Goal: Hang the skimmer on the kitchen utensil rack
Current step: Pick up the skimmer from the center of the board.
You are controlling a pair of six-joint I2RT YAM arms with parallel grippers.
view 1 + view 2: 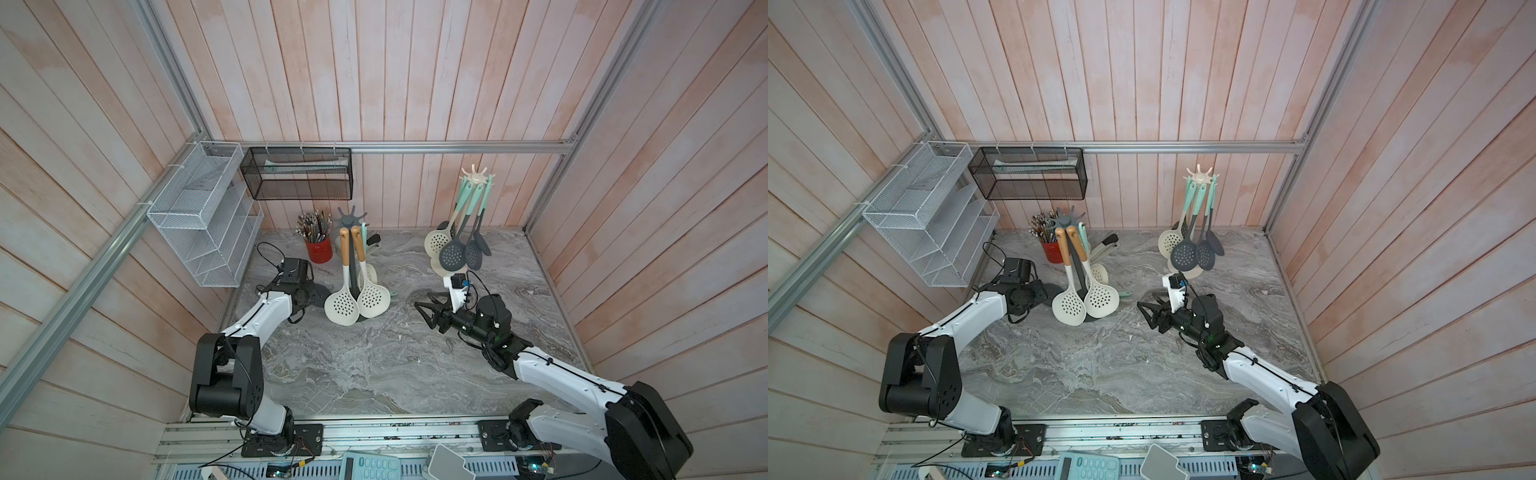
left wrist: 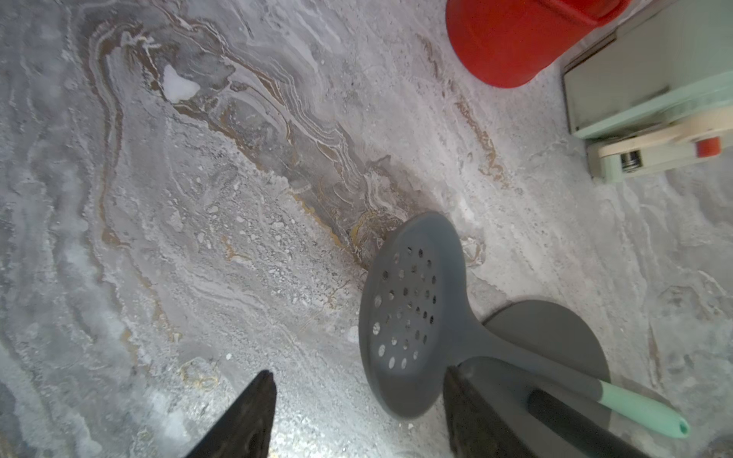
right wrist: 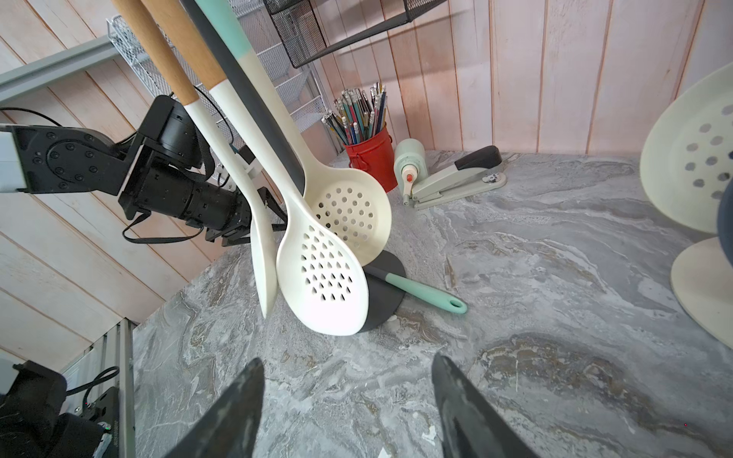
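A dark grey skimmer (image 2: pixel 412 317) with a mint handle end (image 3: pixel 436 295) lies on the marble table, its handle across the grey rack's round base (image 3: pixel 386 309). In both top views its head (image 1: pixel 321 294) (image 1: pixel 1054 291) pokes out beside my left gripper (image 2: pixel 358 370). That gripper is open and low over the table. One finger (image 2: pixel 472 408) is at the skimmer's neck, and the head's edge lies between the jaws. The grey utensil rack (image 1: pixel 352 217) holds cream skimmers (image 1: pixel 343 305). My right gripper (image 3: pixel 347 359) (image 1: pixel 424 309) hovers open and empty, right of the rack.
A cream rack (image 1: pixel 476 176) at the back right carries several skimmers. A red cup of pencils (image 1: pixel 319 249), a mint dispenser (image 3: pixel 410 158) and a stapler (image 3: pixel 456 178) stand behind the grey rack. A white wire shelf (image 1: pixel 203 216) and a black mesh basket (image 1: pixel 297 172) hang on the walls.
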